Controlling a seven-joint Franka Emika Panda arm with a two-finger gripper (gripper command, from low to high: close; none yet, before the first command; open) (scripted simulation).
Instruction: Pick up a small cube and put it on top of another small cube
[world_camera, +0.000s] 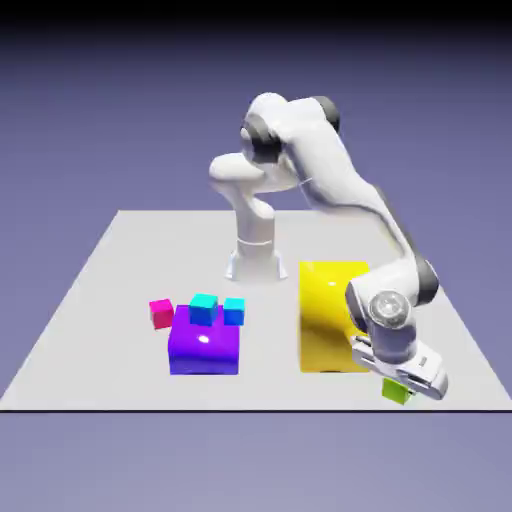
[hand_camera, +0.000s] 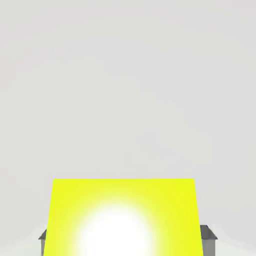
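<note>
The small cube, glossy lime, is near the table's front edge at the exterior view's right. It sits just in front of the big yellow block. My gripper reaches down over it and is shut on it. In the hand view the small cube fills the bottom middle with a bright glare. My gripper has a grey fingertip pressed against each of its sides. Whether the cube rests on the table or is just off it does not show.
A purple block stands at the middle left. One cyan cube and a second cyan cube are at its far edge, and a magenta cube lies to its left. The table ends just in front of my gripper.
</note>
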